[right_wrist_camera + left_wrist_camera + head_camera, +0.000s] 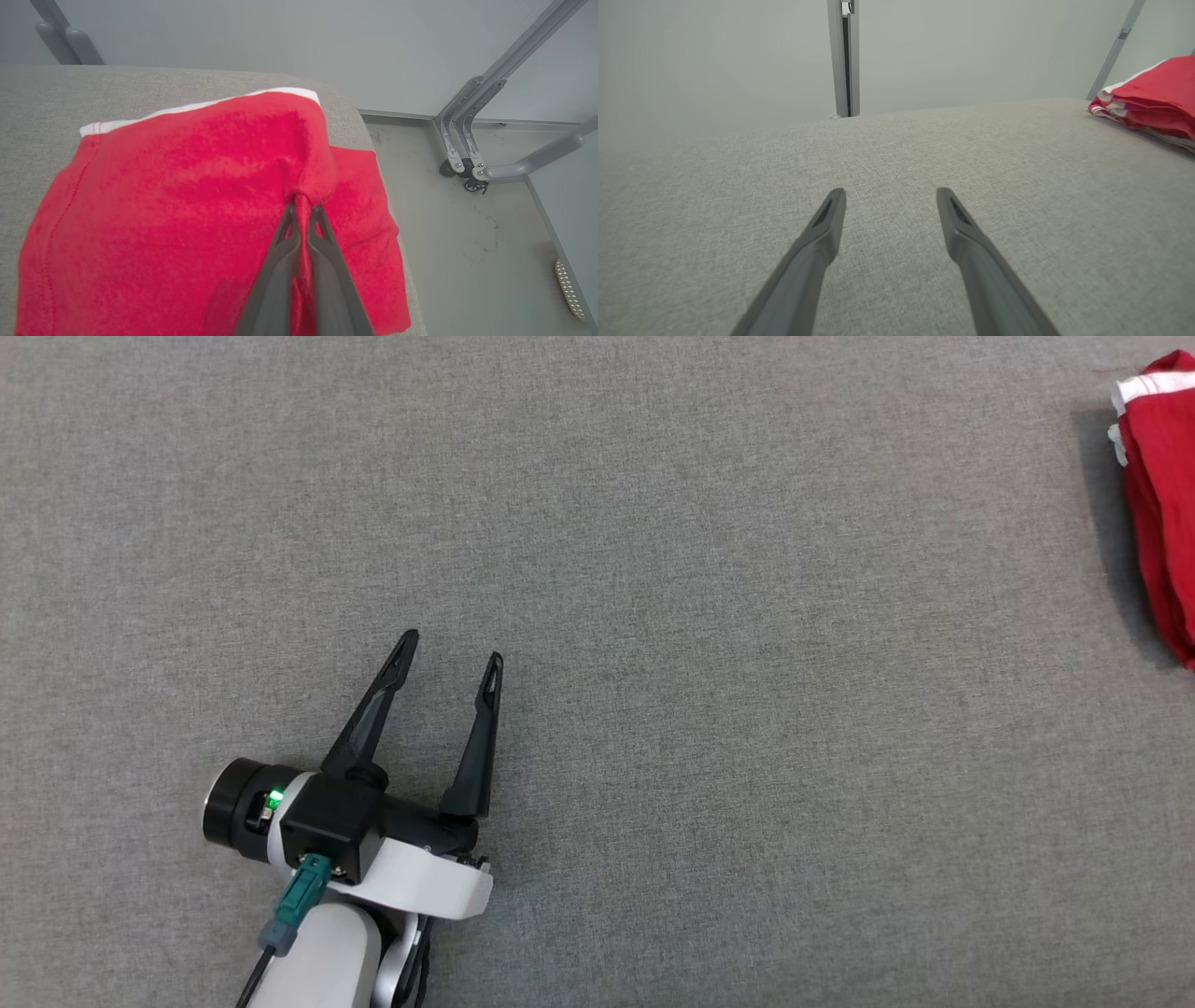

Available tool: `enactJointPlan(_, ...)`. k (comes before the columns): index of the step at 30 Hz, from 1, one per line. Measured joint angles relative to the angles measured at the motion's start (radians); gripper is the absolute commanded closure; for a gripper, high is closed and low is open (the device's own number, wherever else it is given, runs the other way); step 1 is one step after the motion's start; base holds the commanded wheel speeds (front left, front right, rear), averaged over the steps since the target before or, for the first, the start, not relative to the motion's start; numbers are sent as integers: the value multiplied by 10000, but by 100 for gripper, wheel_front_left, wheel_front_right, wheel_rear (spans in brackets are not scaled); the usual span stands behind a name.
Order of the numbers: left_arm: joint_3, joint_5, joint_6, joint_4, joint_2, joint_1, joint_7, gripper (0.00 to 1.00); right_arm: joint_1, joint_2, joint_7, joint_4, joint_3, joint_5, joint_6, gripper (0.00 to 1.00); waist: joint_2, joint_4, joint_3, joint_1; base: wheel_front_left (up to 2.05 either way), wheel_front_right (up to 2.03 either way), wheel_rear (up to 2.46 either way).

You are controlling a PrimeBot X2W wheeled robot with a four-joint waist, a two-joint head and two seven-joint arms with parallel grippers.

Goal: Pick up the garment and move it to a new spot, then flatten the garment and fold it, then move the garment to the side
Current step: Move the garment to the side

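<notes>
The garment (187, 196) is red cloth with a white edge, folded and lying at the grey surface's corner; it also lies at the far right edge of the head view, garment (1162, 495), and at the upper right in the left wrist view, garment (1153, 98). My right gripper (303, 210) is shut, pinching a raised fold of the red cloth between its dark fingers. My left gripper (453, 649) hovers low over bare fabric at the lower left, far from the garment, its fingers (831, 219) spread wide with nothing between them.
The grey fabric surface (700, 663) stretches wide and bare between my left gripper and the garment. Past its right edge lie the floor (467, 242) and a grey metal frame on casters (467, 149). A grey post (844, 56) stands behind the surface.
</notes>
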Motion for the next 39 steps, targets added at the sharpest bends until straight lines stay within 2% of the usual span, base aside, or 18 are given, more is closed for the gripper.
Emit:
enactJointPlan(9,77,180,-117,-6,0,-119,0,0,-154,-21,-416,809,-125,-328,2,100,0,-32,142,0,0,0,0)
enactJointPlan(10,75,182,-125,-6,0,-119,0,0,-196,-10,-516,963,-138,-435,2,74,0,-38,148,0,0,0,0)
enactJointPlan(11,71,186,-136,0,0,-120,0,0,-246,12,-637,1160,-155,-571,2,9,0,-41,153,0,0,0,0)
enactJointPlan(12,65,192,-153,4,0,-124,0,0,-328,65,-846,1348,-182,-744,0,0,0,-41,157,1,0,0,0)
enactJointPlan(16,17,192,-165,44,0,-144,0,0,-634,378,-1603,2023,-178,-1718,0,0,0,-30,110,0,0,0,0)
enactJointPlan(22,-23,119,-130,150,2,-118,0,0,-1034,1360,-2941,2640,-219,-3126,0,0,0,-32,-234,0,0,0,0)
enactJointPlan(26,-105,-199,10,234,2,-5,0,0,-896,2650,-3296,2357,-360,-3712,0,0,0,-43,-652,0,0,0,0)
enactJointPlan(30,-92,-792,307,336,2,243,0,0,-55,3979,-3338,1229,-1104,-4322,0,0,0,-49,-1204,1,0,0,0)
enactJointPlan(35,-36,-1409,702,472,-2,605,0,0,2030,5829,-3342,-268,-2311,-5588,0,0,0,20,-2015,0,0,0,0)
enactJointPlan(39,111,-1674,1022,491,2,1139,-2,0,3683,7179,-3342,-1095,-2882,-6485,2,0,0,132,-2777,0,0,0,0)
